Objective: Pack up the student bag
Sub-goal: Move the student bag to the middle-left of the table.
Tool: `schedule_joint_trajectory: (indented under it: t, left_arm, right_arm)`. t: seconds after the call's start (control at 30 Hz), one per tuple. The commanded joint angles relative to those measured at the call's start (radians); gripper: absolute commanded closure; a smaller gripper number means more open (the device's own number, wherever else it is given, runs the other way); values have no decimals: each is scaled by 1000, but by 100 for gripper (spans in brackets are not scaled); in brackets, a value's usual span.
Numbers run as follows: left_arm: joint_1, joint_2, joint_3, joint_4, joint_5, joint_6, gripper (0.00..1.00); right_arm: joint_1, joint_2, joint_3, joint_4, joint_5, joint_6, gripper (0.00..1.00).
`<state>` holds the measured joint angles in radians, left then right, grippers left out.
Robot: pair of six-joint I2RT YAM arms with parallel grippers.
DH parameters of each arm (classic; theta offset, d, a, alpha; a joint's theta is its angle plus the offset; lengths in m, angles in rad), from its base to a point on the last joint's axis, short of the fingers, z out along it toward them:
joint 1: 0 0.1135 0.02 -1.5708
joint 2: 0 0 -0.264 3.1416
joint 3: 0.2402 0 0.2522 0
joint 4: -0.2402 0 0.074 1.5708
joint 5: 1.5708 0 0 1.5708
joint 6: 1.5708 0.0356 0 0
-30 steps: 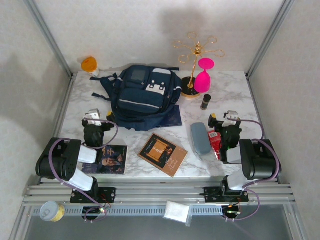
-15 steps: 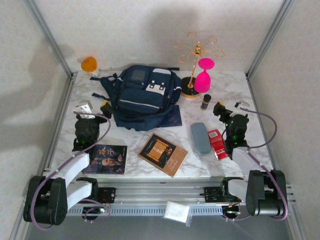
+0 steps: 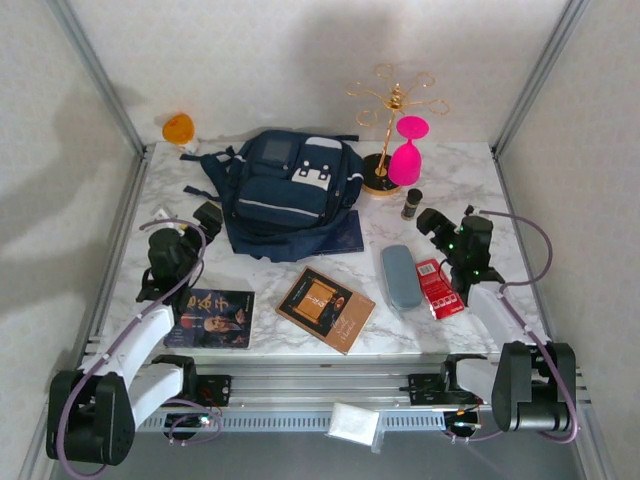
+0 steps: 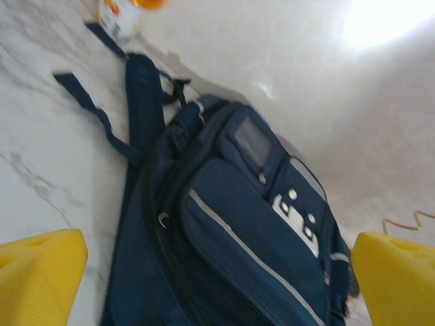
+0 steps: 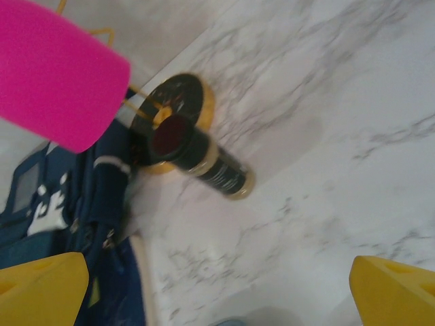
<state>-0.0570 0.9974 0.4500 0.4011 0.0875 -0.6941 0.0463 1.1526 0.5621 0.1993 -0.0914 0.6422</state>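
Our left end effector (image 3: 192, 219) hangs with its jaws wide apart and nothing between them. In the left wrist view its yellow fingertips (image 4: 41, 275) sit at opposite sides of the frame, with the student bag (image 3: 285, 190) straight ahead. Our right end effector (image 3: 448, 222) is likewise spread wide and empty above the right side of the counter (image 3: 470, 180). It faces a small dark bottle (image 3: 411, 203) with a gold band, which stands upright just beside the round base of a gold stand (image 3: 392, 100). A bright pink glass (image 3: 408, 150) is at that stand, bowl downward; we cannot tell whether it hangs or rests. The student bag lies flat toward the back edge, left of the stand, its front pocket and light grey patches facing up and its dark straps trailing toward the back left corner. A thin navy booklet (image 3: 345, 233) pokes out from under the bag's near right corner. Near the right end effector, a grey-blue case (image 3: 401, 276) lies with a red box (image 3: 436, 288) just beside it, toward the right edge. A brown book (image 3: 326, 309) lies at an angle by the middle of the near edge, and a dark magazine (image 3: 215, 318) lies by the near left corner, beside our left arm. An orange-topped container (image 3: 178, 128) stands in the back left corner.
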Motion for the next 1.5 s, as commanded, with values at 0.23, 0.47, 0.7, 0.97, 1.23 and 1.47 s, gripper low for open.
schedule_joint_trajectory:
  t: [0.23,0.47,0.7,0.97,1.23,1.47]
  left_arm:
    - [-193,140,151,-392,-14,-131,1]
    - [-215,307,200,-401,-6,-185,1]
    - [-229,485,271,-316,-14,-262,2]
    - [-241,606,285,-184,-2,-370,27]
    - [-240,534,282,-205,-16,-346,78]
    - [-234,312,264,-311,78,-271,100]
  right_arm:
    - [237,104,111,-146,-136,62,1]
    - [384,163,120,-107,-131,122,1]
    - [422,185,130,-95,-98,128,1]
    - [439,177,122,-89,-70,119,1]
    - [446,171,140,-96,-49,100,1]
    - [449,145,179,-155,-32,83,1]
